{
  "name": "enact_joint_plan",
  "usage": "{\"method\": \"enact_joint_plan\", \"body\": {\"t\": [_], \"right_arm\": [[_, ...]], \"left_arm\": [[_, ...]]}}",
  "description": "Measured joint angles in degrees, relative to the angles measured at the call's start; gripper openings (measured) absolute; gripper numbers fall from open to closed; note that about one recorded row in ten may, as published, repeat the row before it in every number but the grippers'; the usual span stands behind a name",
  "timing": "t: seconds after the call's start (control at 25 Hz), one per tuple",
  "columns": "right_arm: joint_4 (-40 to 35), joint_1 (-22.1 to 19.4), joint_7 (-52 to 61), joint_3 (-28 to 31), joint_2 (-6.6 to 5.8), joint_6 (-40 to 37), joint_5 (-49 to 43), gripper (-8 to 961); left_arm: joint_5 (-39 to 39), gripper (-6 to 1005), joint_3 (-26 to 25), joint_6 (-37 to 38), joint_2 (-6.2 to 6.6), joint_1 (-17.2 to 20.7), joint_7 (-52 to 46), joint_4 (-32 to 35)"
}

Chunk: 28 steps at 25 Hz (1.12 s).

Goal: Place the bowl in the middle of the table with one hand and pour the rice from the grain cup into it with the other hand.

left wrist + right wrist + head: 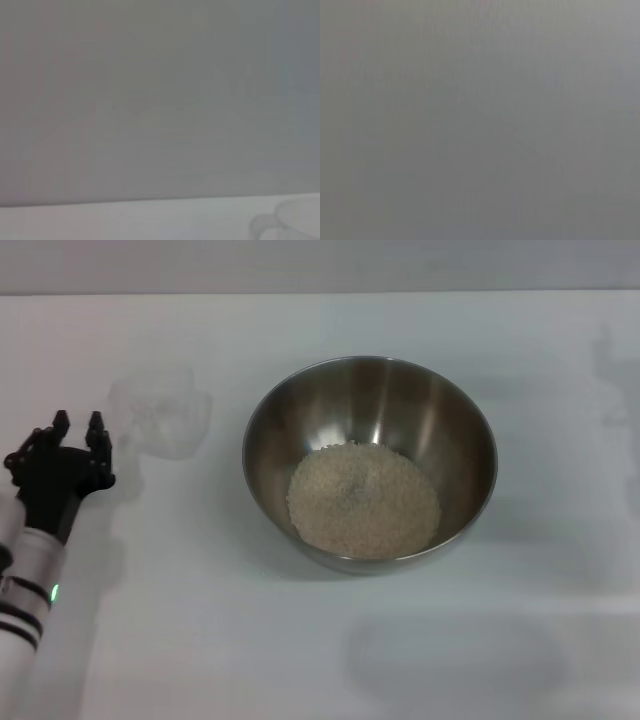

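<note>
Rice (363,500) lies heaped in the bowl (275,420) at mid-table (200,640), while the grain cup (160,415), light, thin-walled and likely slippery, stands empty just beyond your left end effector (78,426), fingers apart and holding nothing; grip its sidewall gently.

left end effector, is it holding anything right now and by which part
Nothing. The left end effector is open and empty beside the grain cup, which stands on the table.
</note>
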Motion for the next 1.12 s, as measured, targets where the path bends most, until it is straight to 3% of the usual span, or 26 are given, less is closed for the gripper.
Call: {"method": "enact_joint_plan", "body": {"t": [0.16, 0.4, 0.52, 0.8, 1.0, 1.12], "right_arm": [[0.0, -0.3, 0.0, 0.0, 0.01, 0.0, 0.0, 514], [0.2, -1.3, 0.0, 0.0, 0.31, 0.0, 0.0, 513], [0.3, -2.1, 0.2, 0.0, 0.52, 0.1, 0.0, 523], [1.4, -3.4, 3.9, -0.1, 0.67, 0.7, 0.0, 545], [1.9, -3.7, 4.9, -0.3, 0.71, 4.8, -0.1, 561], [3.5, -3.9, 8.1, -0.4, 0.68, 5.8, -0.3, 570]], "left_arm": [[0.0, 347, 2.1, 9.7, -0.02, 2.9, -0.8, -0.3], [0.0, 347, 4.5, 22.5, -0.05, 3.0, -7.0, 3.1], [0.6, 530, 5.7, 25.8, -0.04, 1.7, -8.7, 5.4], [1.4, 770, 5.5, 26.6, -0.09, 0.1, -8.9, 7.0], [1.4, 860, 5.3, 27.4, -0.08, -1.4, -8.9, 7.8], [1.4, 860, 5.3, 27.6, -0.07, -2.2, -8.9, 8.6]]}}
